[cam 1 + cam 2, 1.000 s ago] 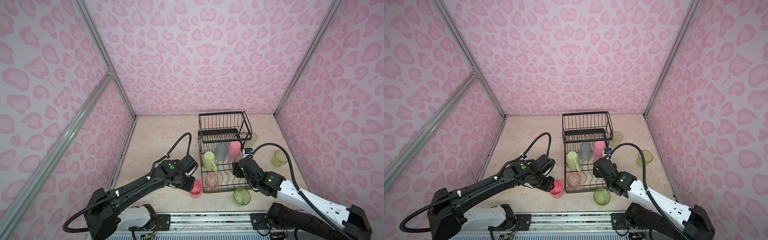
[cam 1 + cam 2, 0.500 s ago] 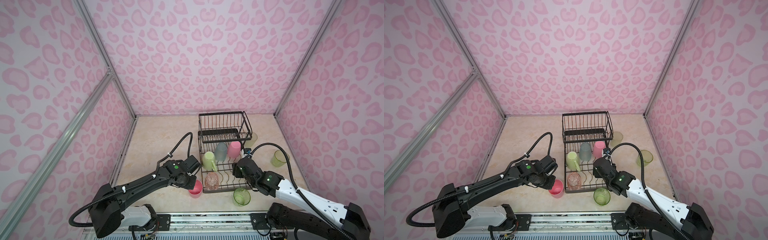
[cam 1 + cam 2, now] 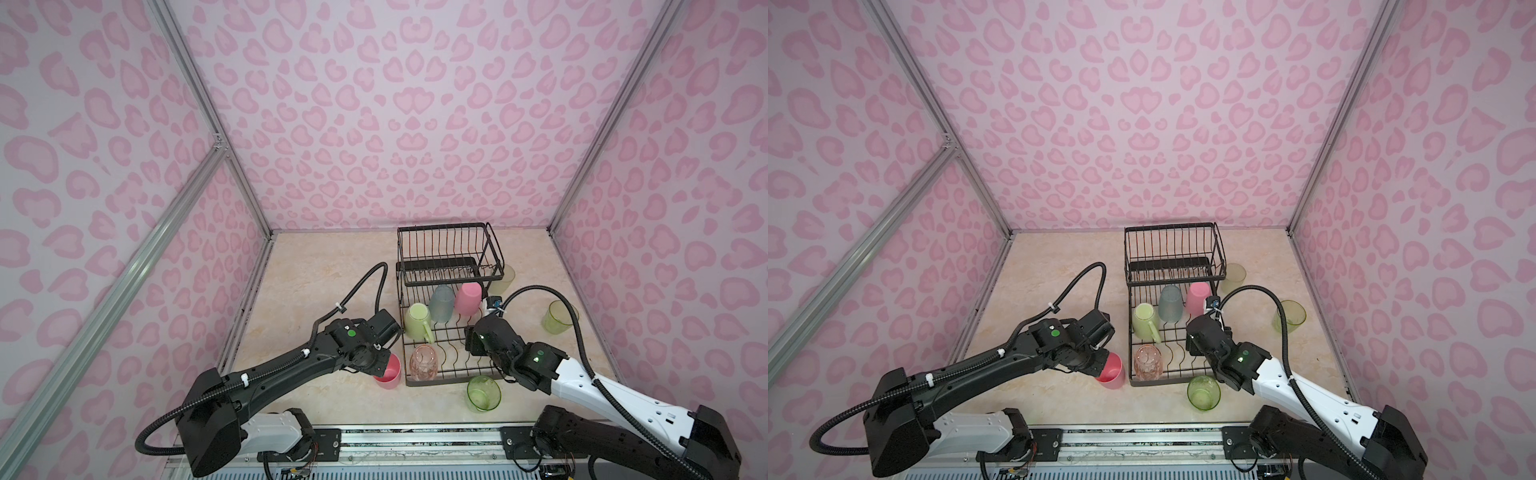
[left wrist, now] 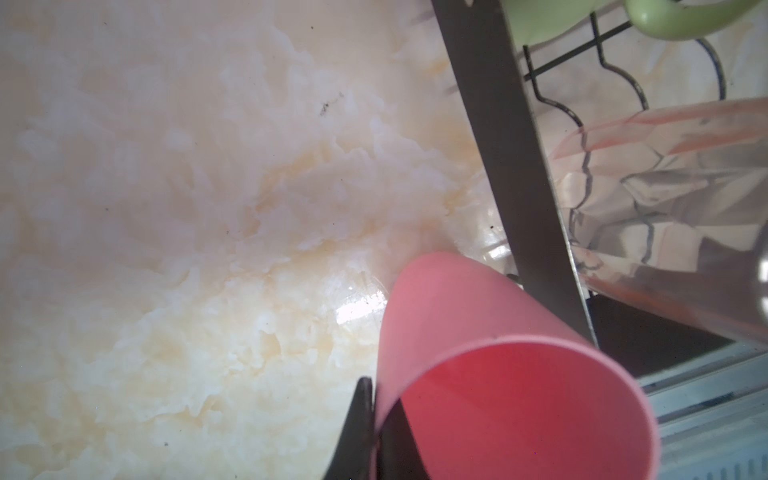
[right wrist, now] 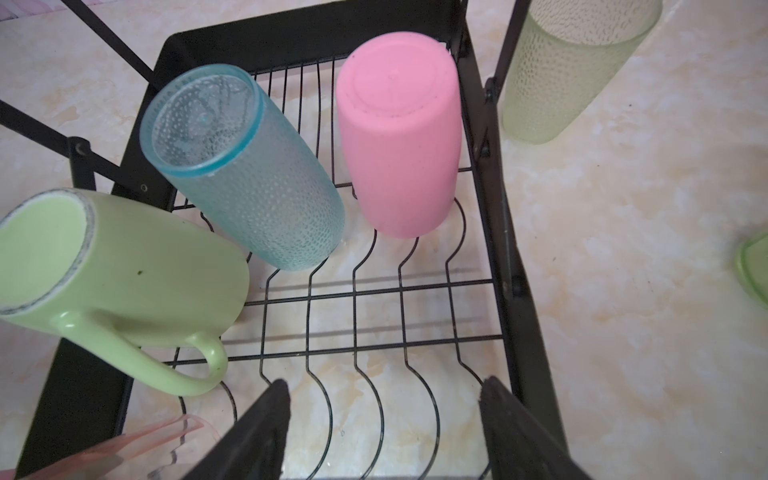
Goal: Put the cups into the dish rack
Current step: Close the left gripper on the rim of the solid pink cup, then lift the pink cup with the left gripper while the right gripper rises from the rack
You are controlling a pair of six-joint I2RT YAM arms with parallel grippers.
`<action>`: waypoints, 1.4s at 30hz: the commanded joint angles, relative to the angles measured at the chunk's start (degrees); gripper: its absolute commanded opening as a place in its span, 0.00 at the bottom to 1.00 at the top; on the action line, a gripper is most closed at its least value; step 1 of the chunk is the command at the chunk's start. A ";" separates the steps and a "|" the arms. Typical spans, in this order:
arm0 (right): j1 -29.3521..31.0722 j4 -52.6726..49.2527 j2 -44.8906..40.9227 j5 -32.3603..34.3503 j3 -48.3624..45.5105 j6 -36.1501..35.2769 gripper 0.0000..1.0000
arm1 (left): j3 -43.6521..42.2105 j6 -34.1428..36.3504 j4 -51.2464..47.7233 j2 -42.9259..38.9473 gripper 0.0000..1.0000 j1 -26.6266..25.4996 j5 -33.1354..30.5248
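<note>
The black wire dish rack [image 3: 441,227] holds a pale-green mug [image 3: 417,322], a teal tumbler [image 3: 441,303], a pink tumbler [image 3: 468,298] and a clear pink glass [image 3: 424,362], all upside down or leaning. A second pink tumbler [image 4: 498,374] stands on the table at the rack's front left corner. My left gripper [image 4: 376,388] is shut on its rim, one finger inside and one outside. My right gripper [image 5: 384,386] hangs open over the bare wavy slots of the rack [image 5: 494,208], holding nothing.
Outside the rack, a clear green glass [image 3: 483,392] sits by its front right corner. Another green glass [image 3: 557,316] stands further right. A frosted pale-green tumbler [image 3: 503,279] stands behind the rack's right side. Pink walls enclose the table.
My left gripper has shut on the rim of the pink tumbler beside the rack. The right arm has hardly moved.
</note>
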 commanded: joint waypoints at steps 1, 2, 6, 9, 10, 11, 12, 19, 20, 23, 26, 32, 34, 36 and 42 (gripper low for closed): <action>0.01 1.03 -0.04 0.20 0.48 -0.67 0.74 | 1.23 2.72 -2.38 -2.42 0.03 1.92 -2.11; 0.01 0.92 -0.03 0.16 0.61 -0.69 0.74 | 1.34 2.94 -2.51 -3.11 0.03 2.84 -1.87; 0.14 0.79 -0.22 0.04 0.84 -0.48 0.74 | 2.06 4.33 -2.45 -5.72 0.03 6.36 0.48; 0.34 0.78 -0.30 0.06 0.92 -0.27 0.74 | 3.17 5.03 -3.43 -6.73 0.03 8.39 0.52; 0.44 0.80 -0.26 0.10 1.01 -0.32 0.74 | 3.53 5.21 -3.70 -7.04 0.03 9.18 0.57; 0.54 0.70 -0.22 0.17 1.07 -0.33 0.75 | 3.82 5.41 -3.92 -7.30 0.03 9.96 0.65; 0.70 0.57 -0.14 0.25 1.32 -0.29 0.75 | 4.17 5.72 -4.00 -7.51 0.03 10.88 0.83; 3.53 -0.58 0.46 1.77 3.11 0.29 0.79 | 6.78 6.96 -3.24 -8.87 0.03 17.08 1.98; 4.23 -0.97 0.70 2.21 3.72 0.38 0.79 | 7.16 7.08 -2.90 -9.01 0.03 17.80 2.43; 6.71 -2.59 1.99 3.68 6.50 0.44 0.80 | 8.84 7.52 -2.14 -8.77 0.03 19.76 3.49; 8.87 -3.39 2.93 3.73 9.41 0.40 0.81 | 10.14 7.91 -1.15 -8.51 0.03 21.74 5.75; 13.10 -5.67 3.82 4.34 16.44 -0.01 0.82 | 12.60 8.24 1.02 -8.58 0.03 25.72 11.62; 14.43 -6.01 3.80 4.86 18.80 -0.34 0.83 | 13.34 8.16 1.68 -8.66 0.03 27.35 14.25; 14.69 -4.63 3.35 4.05 19.98 -1.00 0.84 | 14.16 8.16 2.43 -8.76 0.03 29.16 16.65; 12.32 -0.47 4.36 0.36 24.15 -2.84 0.85 | 17.01 6.59 6.78 -8.50 0.03 34.01 26.19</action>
